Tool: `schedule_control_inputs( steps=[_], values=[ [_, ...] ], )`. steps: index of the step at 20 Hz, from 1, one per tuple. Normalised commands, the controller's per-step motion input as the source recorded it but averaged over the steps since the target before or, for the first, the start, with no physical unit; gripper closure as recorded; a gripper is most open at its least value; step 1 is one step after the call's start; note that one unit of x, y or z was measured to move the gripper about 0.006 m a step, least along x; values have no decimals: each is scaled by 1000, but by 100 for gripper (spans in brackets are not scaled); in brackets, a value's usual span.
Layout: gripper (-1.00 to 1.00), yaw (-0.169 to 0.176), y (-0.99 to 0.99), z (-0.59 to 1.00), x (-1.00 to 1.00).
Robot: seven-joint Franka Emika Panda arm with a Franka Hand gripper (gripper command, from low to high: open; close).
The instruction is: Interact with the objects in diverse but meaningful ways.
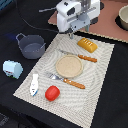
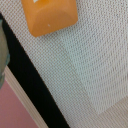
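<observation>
Exterior view: the white end effector [image 1: 70, 35] hangs above the far edge of a pale woven placemat [image 1: 100, 80] that lies on the dark counter [image 1: 12, 95]. Its fingertips show below the bulky white body, and it is wide open; nothing can be seen in its grasp.

Taking the round tan plate [image 1: 68, 65] at the middle of the placemat as the clock's centre, with 12 o'clock at the far side of this view: the yellow ridged bread loaf [image 1: 87, 45] lies at about 1 o'clock, on the placemat, just beside the end effector and slightly nearer the viewer. A knife with an orange handle [image 1: 80, 56] lies close past the plate's far rim, from 12 to 2 o'clock. A fork with an orange handle [image 1: 67, 80] lies at 6 o'clock, near the plate's front rim. The red tomato [image 1: 52, 92] sits at 7 o'clock near the placemat's front edge, and the small white bottle [image 1: 34, 84] lies on its side at 8 o'clock, on the mat's edge. The dark grey two-handled pot [image 1: 31, 47] stands upright on the bare counter at 10 o'clock, off the placemat. The white-and-blue milk carton [image 1: 12, 68] rests on the counter at 9 o'clock, well apart from the plate.

In the wrist view, the loaf [image 2: 49, 15] shows as an orange-yellow block on the woven placemat [image 2: 95, 65], with the dark counter [image 2: 30, 80] showing past the mat's edge.
</observation>
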Motion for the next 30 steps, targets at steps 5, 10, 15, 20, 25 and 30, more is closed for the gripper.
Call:
schedule_control_inputs(
  steps=[5, 10, 15, 20, 25, 30],
  values=[
    [-100, 6, -12, 0, 931],
    [-100, 0, 0, 0, 993],
    [-100, 25, 0, -11, 757],
    [-100, 82, 7, -83, 170],
    [100, 96, 105, -85, 7],
    [100, 107, 115, -158, 71]
  ],
)
